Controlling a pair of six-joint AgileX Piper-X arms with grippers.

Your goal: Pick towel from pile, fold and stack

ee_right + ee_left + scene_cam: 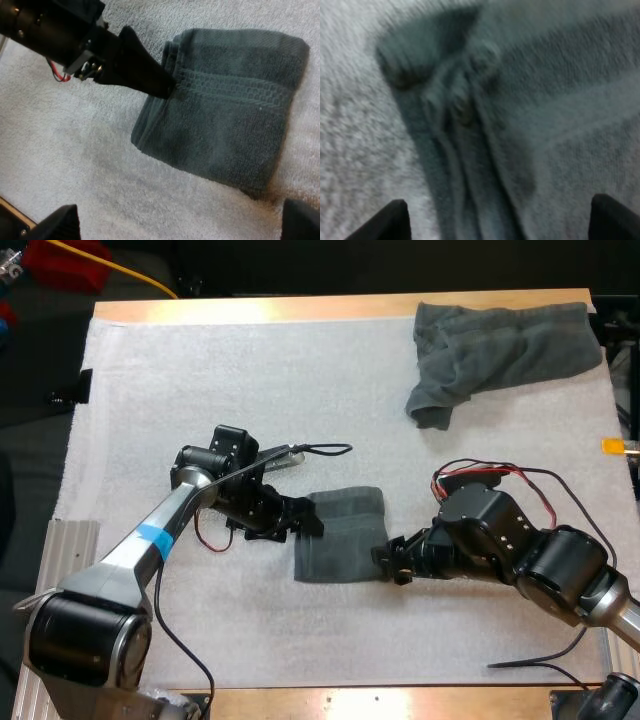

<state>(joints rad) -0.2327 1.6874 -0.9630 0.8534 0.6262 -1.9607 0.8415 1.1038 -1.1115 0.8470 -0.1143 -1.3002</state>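
While both hands stand spread, the folded towel (340, 535) lies flat on the mat (200, 370) between them, near the middle of the tabletop (300, 308). The left hand (308, 520) is at this towel's left edge. Its fingers (390, 222) stand wide apart over the cloth, pinching nothing, and in the right wrist view one dark fingertip meets the layered edge. The right hand (388, 558) sits at the near right corner of the folded towel, with its fingers (57, 225) apart and clear of the cloth. The crumpled towel (495, 350) lies well apart, at the mat's far right corner. A plain blue band (150, 538) wraps the left arm.
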